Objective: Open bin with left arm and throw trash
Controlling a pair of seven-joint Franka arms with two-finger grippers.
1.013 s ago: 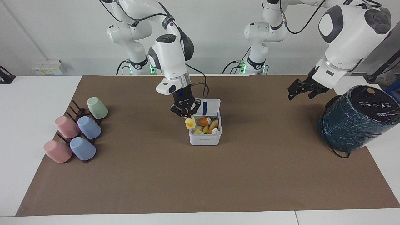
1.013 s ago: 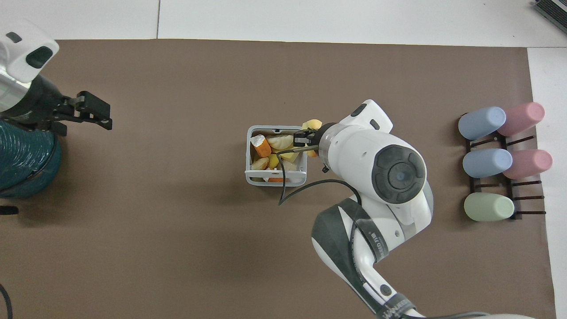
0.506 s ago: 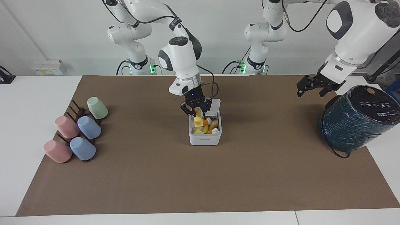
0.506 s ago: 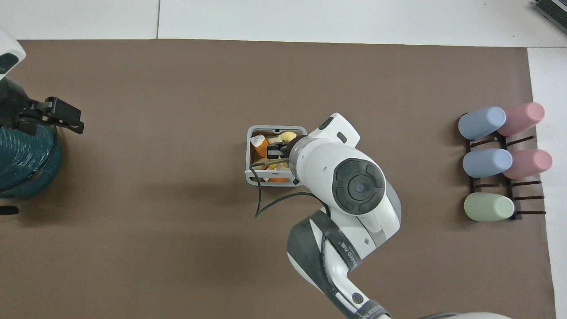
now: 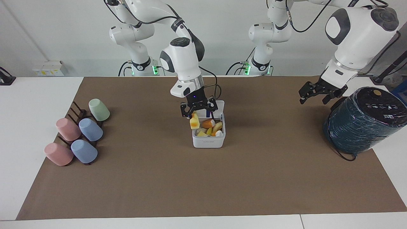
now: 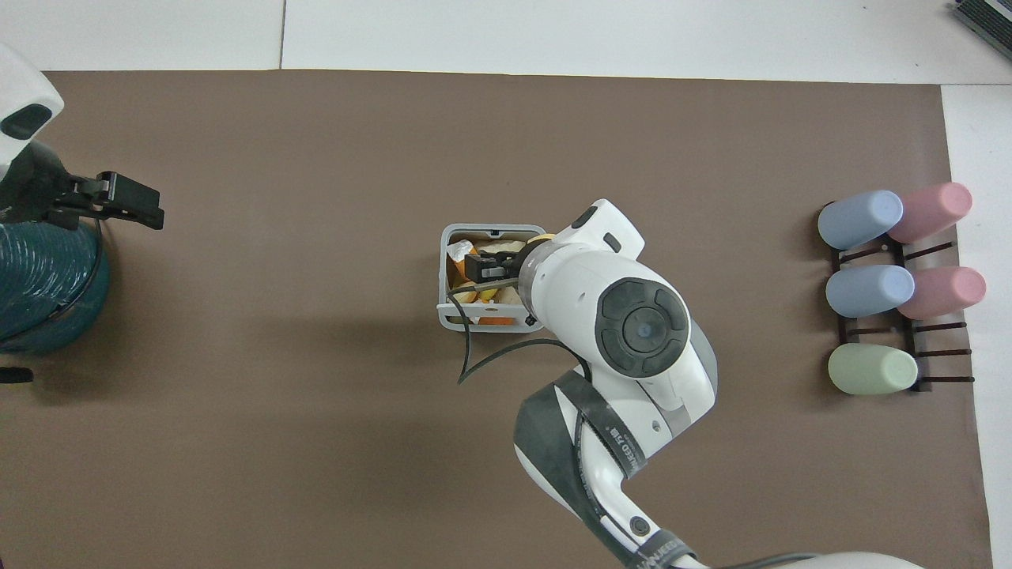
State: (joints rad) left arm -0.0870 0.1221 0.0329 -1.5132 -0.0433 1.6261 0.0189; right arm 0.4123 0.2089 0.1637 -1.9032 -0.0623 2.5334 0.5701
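Right gripper (image 5: 199, 113) newly spread, bin (image 5: 208, 140) interior half-hidden

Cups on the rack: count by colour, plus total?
Pink cups: 2
Blue cups: 2
Green cup: 1
Total: 5

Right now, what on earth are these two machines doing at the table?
They are throwing food scraps into a small white bin in the middle of the table, its lid tipped up. The right pincer hangs over the bin with its fingers spread, and a pale yellow block sits just below them at the bin's rim, seemingly just let go. Orange and yellow pieces already lie inside. The left pincer waits open in the air beside a big dark teal cylinder.
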